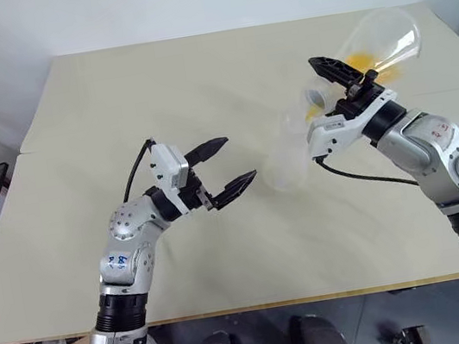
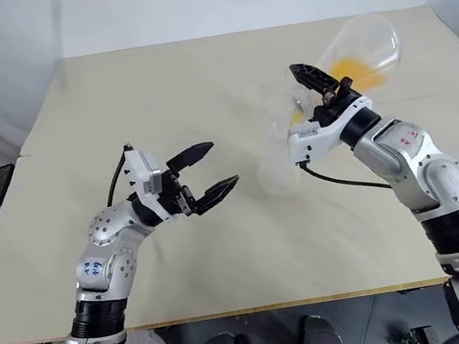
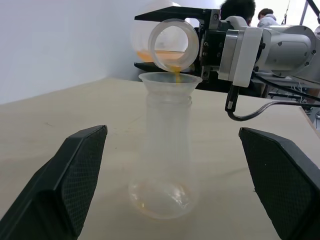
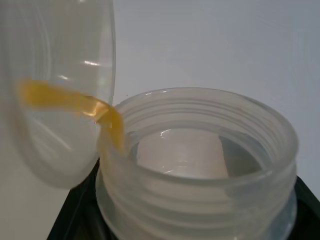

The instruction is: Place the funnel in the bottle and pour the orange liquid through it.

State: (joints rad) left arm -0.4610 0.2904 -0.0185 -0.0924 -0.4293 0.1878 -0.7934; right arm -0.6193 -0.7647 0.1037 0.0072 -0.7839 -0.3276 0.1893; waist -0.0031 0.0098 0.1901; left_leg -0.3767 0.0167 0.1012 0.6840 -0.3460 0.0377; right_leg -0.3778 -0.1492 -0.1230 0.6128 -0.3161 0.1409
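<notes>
I've got the R gripper (image 1: pixel 339 78) clamped on the flask (image 1: pixel 383 38), tipped, orange liquid (image 3: pixel 176 75) running into the funnel (image 3: pixel 170 82) atop the bottle (image 3: pixel 165 150). L gripper (image 1: pixel 227 168) jaws wide apart, nearby.

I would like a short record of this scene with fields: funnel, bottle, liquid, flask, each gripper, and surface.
funnel: clear funnel seated in the bottle's mouth
bottle: clear bottle upright on the table, a little orange at its bottom
liquid: orange liquid runs in a thin stream from the flask's mouth into the funnel
flask: clear flask tilted over the funnel
left gripper: open, holding nothing, beside the bottle
right gripper: shut on the flask's neck
surface: beige table
</notes>
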